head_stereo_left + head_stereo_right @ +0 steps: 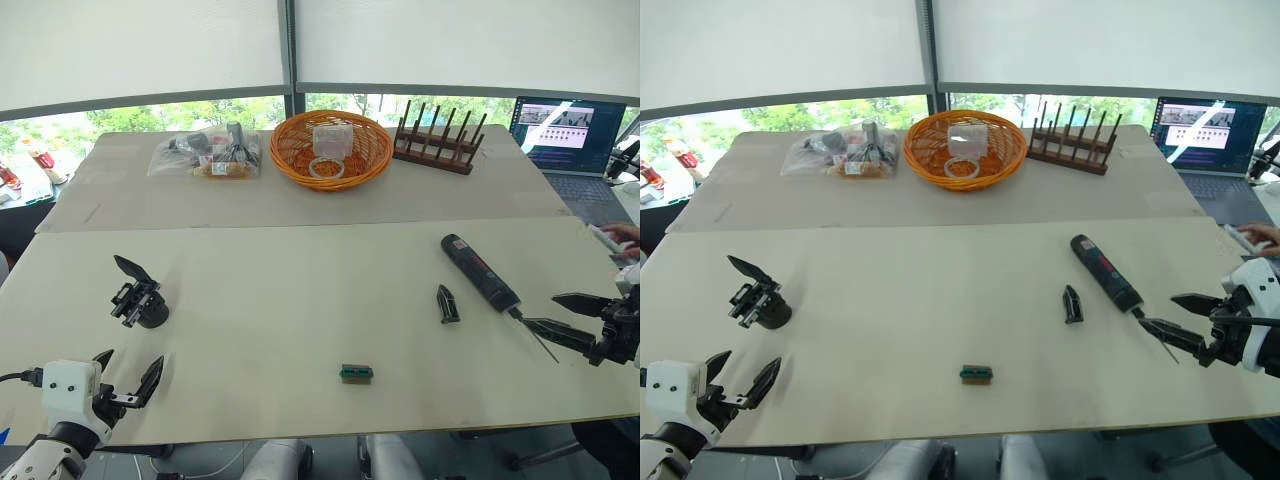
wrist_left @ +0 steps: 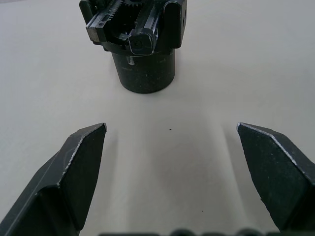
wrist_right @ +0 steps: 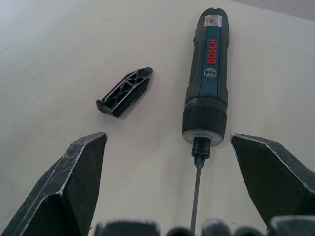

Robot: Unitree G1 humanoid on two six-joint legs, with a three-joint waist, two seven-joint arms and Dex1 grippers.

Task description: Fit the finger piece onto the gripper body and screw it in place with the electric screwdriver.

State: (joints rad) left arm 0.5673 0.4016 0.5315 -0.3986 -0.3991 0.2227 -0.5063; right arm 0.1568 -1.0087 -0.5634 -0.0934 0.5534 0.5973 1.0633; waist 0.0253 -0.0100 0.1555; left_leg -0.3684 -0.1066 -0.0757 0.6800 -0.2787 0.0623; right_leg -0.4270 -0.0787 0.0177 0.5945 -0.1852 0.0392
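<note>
Looking over the surface [image 1: 300, 300], I have all three task parts lying loose and apart. The gripper body [image 1: 140, 300] sits on my left side, the finger piece [image 1: 447, 303] right of centre, and the electric screwdriver [image 1: 480, 272] just beside that, its bit running toward my right gripper [image 1: 560, 318].

Both sets of jaws stand wide and hold nothing. The left gripper [image 1: 127, 375] hovers near the gripper body; the right one straddles the screwdriver's bit end.

I judge the finger piece light, rigid plastic with a hollow ribbed side, so it should be pinched across its flat faces near the thick end, gently, since it could skate away. The screwdriver looks heavier and smooth-barrelled; I'd take it at mid-body, near the label, never by the thin bit. The gripper body seems dense and stiff; its round base offers the safest hold.

The right wrist view shows the finger piece's [image 3: 125, 91] ribbing and the screwdriver's [image 3: 209, 73] collar and red lettering, which the head views do not resolve. The left wrist view reveals gear teeth on the gripper body [image 2: 138, 44]. The head views give the layout, including a small green block [image 1: 356, 374], a basket [image 1: 331, 148] and a laptop [image 1: 570, 135].
</note>
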